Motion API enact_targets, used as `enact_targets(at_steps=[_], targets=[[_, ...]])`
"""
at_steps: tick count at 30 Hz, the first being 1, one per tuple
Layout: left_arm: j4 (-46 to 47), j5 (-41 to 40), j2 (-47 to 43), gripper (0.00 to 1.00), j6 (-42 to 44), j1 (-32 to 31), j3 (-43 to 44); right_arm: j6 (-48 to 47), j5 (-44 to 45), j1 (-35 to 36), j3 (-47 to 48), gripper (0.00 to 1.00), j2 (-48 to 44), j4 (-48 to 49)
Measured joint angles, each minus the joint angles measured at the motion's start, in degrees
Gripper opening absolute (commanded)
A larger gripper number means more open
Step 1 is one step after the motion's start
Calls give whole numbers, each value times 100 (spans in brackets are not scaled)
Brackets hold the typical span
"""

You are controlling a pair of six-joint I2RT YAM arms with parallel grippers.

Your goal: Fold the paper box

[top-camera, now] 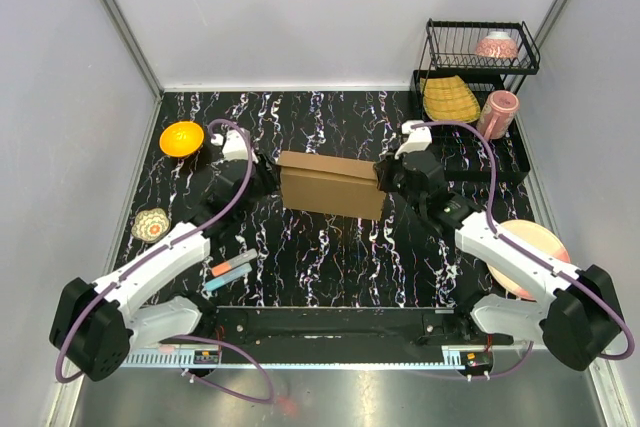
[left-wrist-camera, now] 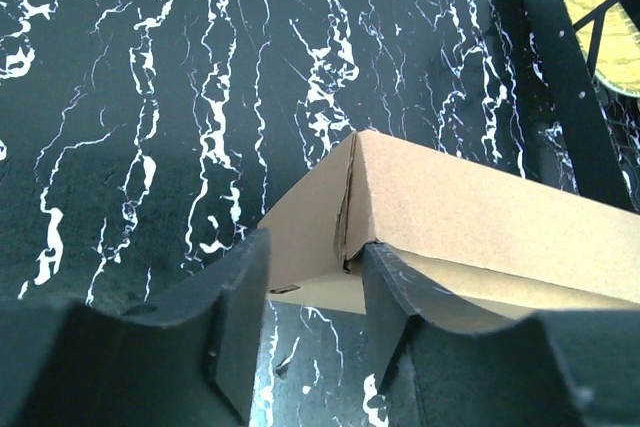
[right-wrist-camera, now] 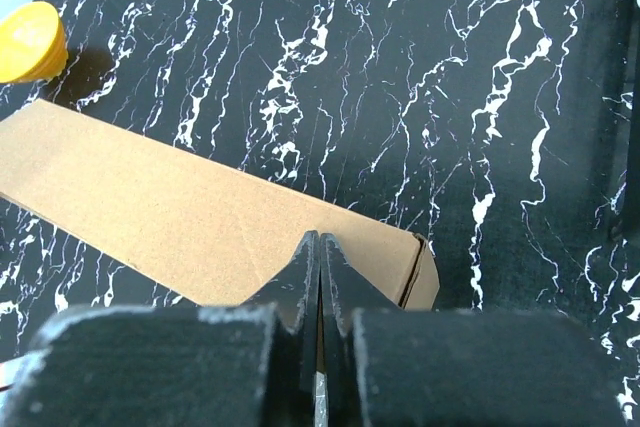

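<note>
The paper box (top-camera: 330,185) stands in the middle of the table as a tall brown cardboard block, its lid not yet fully closed. My left gripper (top-camera: 256,173) is at its left end. In the left wrist view that gripper (left-wrist-camera: 315,292) is open, and the box's corner (left-wrist-camera: 420,217) sits just ahead of its fingers (left-wrist-camera: 238,312), the right one touching the lower edge. My right gripper (top-camera: 386,179) is at the box's right end. In the right wrist view it (right-wrist-camera: 320,245) is shut, fingers pressed together over the box's top panel (right-wrist-camera: 150,197), with nothing visibly held.
An orange bowl (top-camera: 182,138) and a patterned bowl (top-camera: 151,224) stand at the left. Two markers (top-camera: 228,270) lie near the front. A black dish rack (top-camera: 520,162) at the back right holds a yellow plate (top-camera: 450,99), a pink cup (top-camera: 497,113) and a pink bowl (top-camera: 497,45). A peach plate (top-camera: 535,242) lies under the right arm.
</note>
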Motion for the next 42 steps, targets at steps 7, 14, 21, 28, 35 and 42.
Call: enact_targets(at_steps=[7,14,21,28,35,42], targets=[[-702,-146,-461,52,-9,-33,0,179,-4,-13,-278,0,4,568],[-1462,-551,-1158,63,9,-26,125,219,4,-13,-369,0,7,737],[-1478,-667,-881,64,101,26,723,219,7,-13,-409,0,11,811],[-846,-382,-922,0,243,162,553,219,4,-13,-409,0,9,813],[151,356,-487,0,275,173,538,219,-4,-13,-409,0,11,813],[789,841,-81,0,37,173,-175,219,-13,-13,-413,0,11,815]])
